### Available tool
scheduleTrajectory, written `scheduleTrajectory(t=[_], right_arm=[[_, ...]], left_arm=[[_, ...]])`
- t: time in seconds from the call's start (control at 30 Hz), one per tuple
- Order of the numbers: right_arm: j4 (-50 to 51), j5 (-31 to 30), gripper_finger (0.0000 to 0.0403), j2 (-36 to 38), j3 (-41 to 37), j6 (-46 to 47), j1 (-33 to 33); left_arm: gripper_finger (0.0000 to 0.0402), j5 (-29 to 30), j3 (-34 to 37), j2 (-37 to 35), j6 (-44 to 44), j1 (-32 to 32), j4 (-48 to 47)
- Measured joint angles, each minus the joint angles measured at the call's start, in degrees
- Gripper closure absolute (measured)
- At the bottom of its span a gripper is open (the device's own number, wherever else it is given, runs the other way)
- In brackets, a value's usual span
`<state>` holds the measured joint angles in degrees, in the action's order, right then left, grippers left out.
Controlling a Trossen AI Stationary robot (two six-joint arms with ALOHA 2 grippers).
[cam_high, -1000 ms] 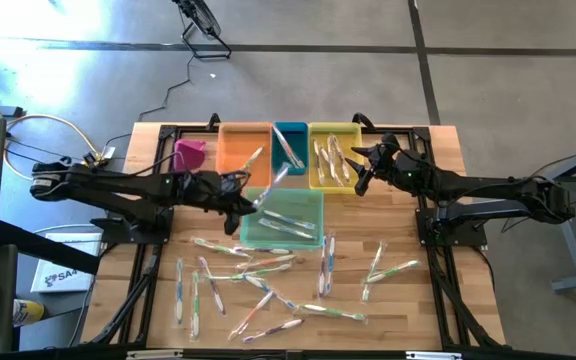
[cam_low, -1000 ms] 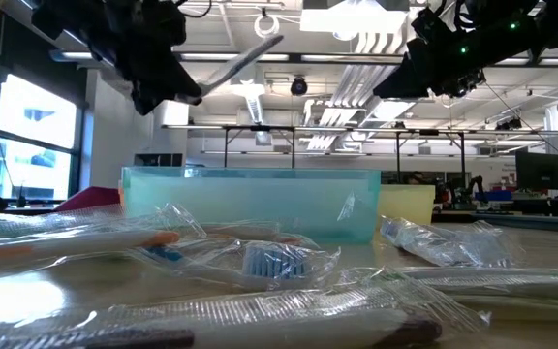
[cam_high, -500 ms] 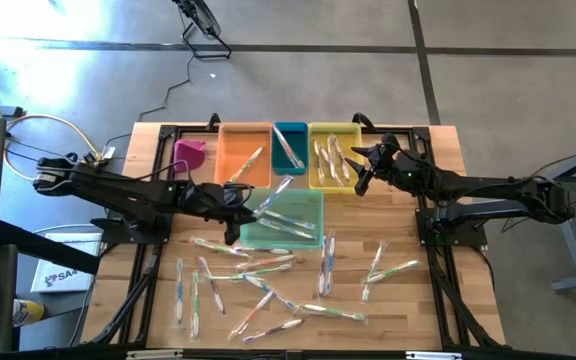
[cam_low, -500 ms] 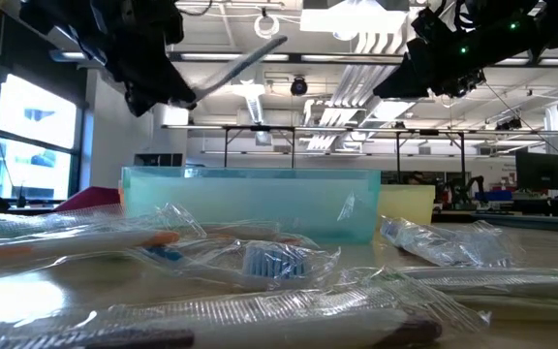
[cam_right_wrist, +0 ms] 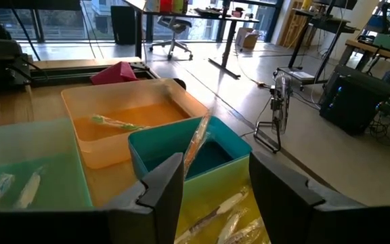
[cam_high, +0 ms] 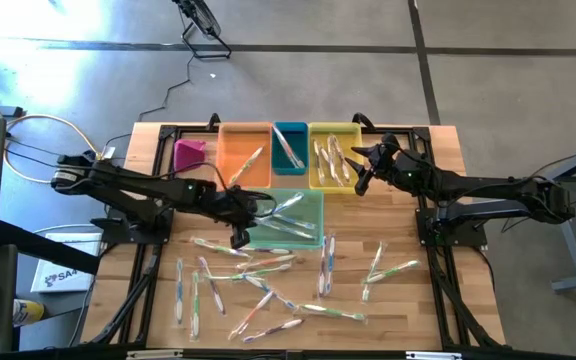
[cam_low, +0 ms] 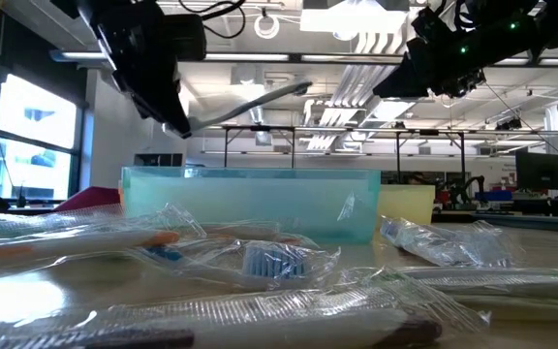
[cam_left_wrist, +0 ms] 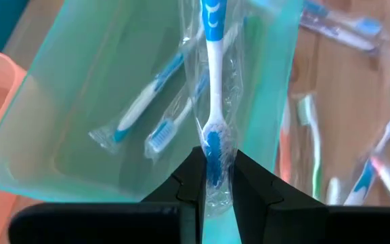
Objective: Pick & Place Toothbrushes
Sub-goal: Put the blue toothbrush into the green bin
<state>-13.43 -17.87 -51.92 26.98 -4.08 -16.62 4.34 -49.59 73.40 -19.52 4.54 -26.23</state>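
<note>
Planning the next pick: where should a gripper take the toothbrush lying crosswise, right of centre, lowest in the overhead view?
Grip that toothbrush at mid-handle, coming straight down from above with the fingers closing across its length. It lies flat and nearly crosswise, and its middle looks clear of neighbours, unlike its left end.

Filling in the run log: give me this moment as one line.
left gripper: shut on blue wrapped toothbrush | over: light green bin | right gripper: open, empty, waiting over yellow bin

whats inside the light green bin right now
Two wrapped toothbrushes lie on the floor of the light green bin. The left gripper holds a third, blue toothbrush above them; it covers part of the floor.
</note>
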Motion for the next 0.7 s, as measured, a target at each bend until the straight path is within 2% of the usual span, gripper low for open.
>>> scheduleTrajectory(t=[0.07,0.5,0.7], right_arm=[[-0.04,0.0,0.0241,0.0,0.0,0.0,-0.02],[-0.02,0.0,0.0241,0.0,0.0,0.0,0.0],[-0.04,0.01,0.0241,0.0,0.0,0.0,-0.01]], left_arm=[[0.0357,0.0,-0.91,0.7,0.19,0.0,-2.12],[0.0357,0.87,-1.8,1.74,0.21,0.0,-1.1],[0.0357,1.77,-1.82,6.39,-0.17,-0.01,-0.18]])
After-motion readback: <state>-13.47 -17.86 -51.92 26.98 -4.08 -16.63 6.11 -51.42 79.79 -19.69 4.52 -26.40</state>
